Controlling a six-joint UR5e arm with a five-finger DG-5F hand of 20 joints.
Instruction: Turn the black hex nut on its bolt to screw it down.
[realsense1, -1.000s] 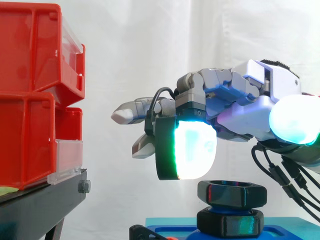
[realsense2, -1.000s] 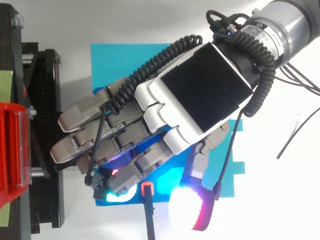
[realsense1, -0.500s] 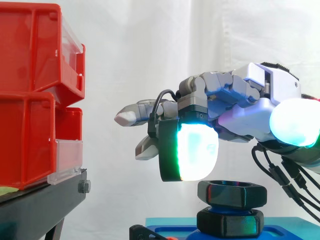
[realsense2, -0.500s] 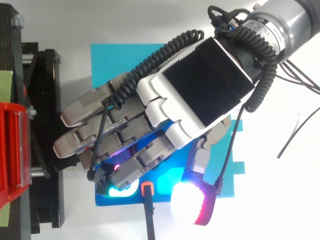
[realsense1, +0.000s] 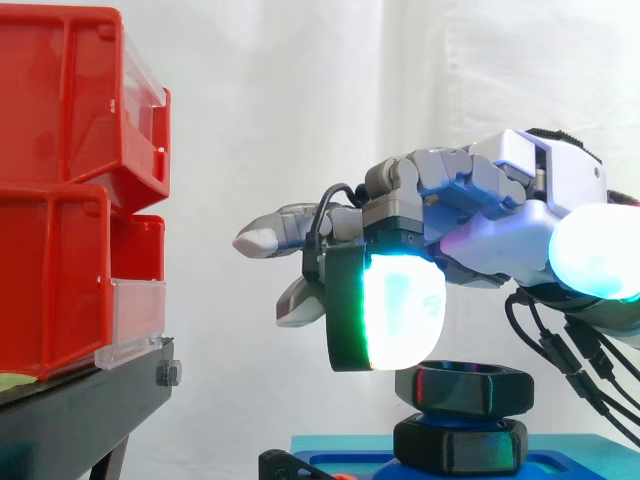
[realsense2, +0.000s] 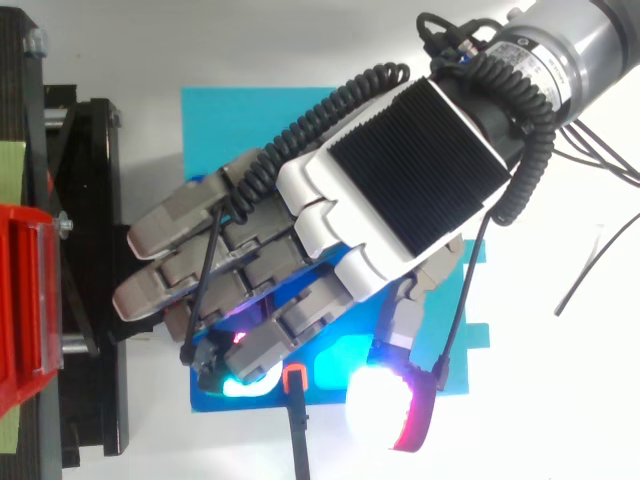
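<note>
Hovering my hand (realsense1: 470, 200), fingers (realsense1: 290, 228) loose, empty, over black hex nut (realsense1: 462, 388) on blue base (realsense1: 350, 445); expecting rigid, slick; aiming for opposite flats.

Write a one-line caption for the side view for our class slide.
Robot hand, fingers relaxed, poised just above a black hex nut on a blue base, red bins to the left.

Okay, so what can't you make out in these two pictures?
- Side view: a glowing fingertip pad stands in front of the rim of the black hex nut, so touching or apart cannot be told.
- Top view: the hand covers that nut.
- Side view: the blue base is cut off by the bottom edge.
</note>
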